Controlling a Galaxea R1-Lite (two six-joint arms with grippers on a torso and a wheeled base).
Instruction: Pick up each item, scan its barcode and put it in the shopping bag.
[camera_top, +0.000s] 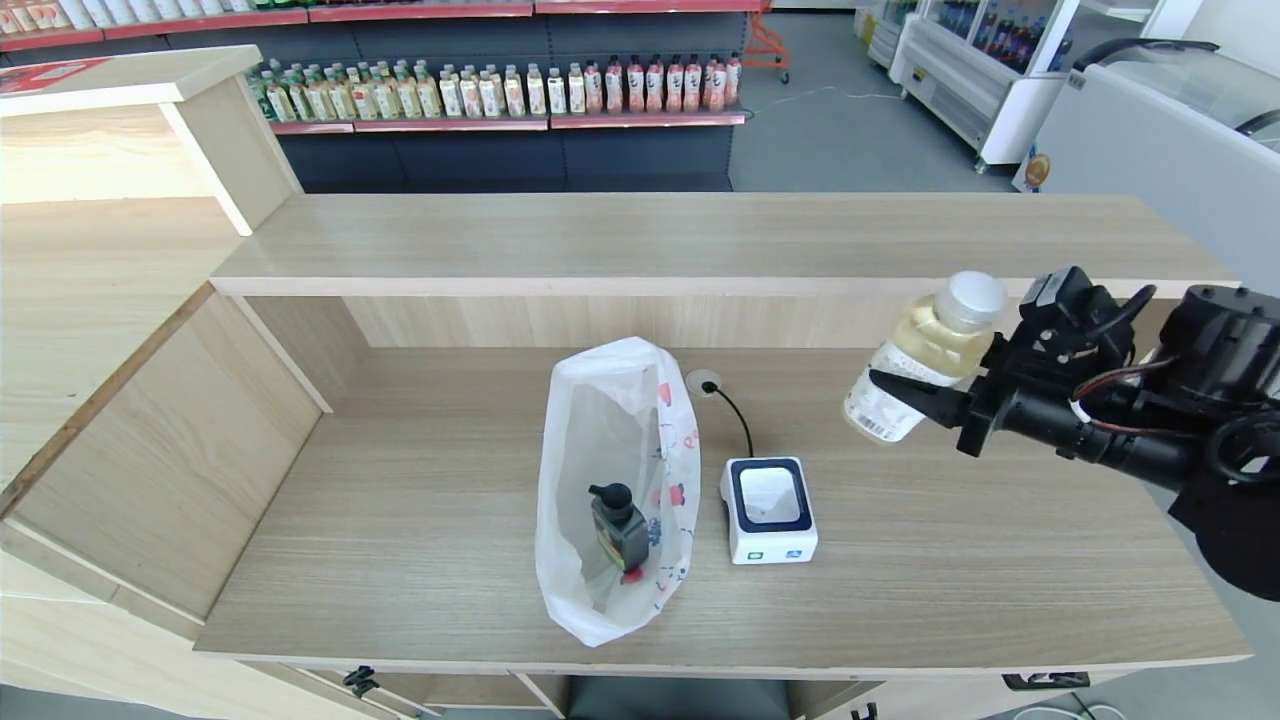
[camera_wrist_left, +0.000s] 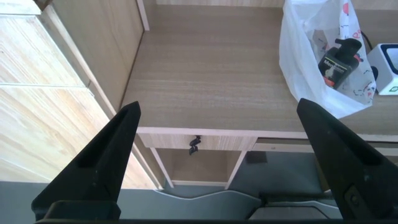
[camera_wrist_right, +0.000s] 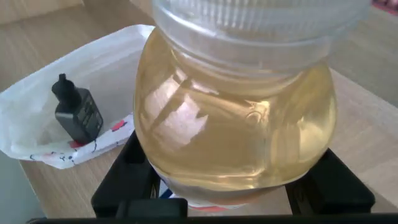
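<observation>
My right gripper (camera_top: 925, 400) is shut on a bottle of pale yellow drink (camera_top: 925, 355) with a white cap, held tilted in the air above the right side of the counter, to the right of the scanner. The same bottle (camera_wrist_right: 239, 118) is close up in the right wrist view. The white barcode scanner (camera_top: 768, 508) sits on the counter near the middle. A white plastic shopping bag (camera_top: 612, 480) lies open left of it, with a dark pump bottle (camera_top: 618, 525) inside. My left gripper (camera_wrist_left: 217, 155) is open, off the counter's front left edge.
The scanner's black cable (camera_top: 735, 415) runs back to a hole in the counter. A raised wooden ledge (camera_top: 700, 240) runs along the back, and a side panel (camera_top: 170, 440) closes the left. Bare counter (camera_top: 1000, 560) lies right of the scanner.
</observation>
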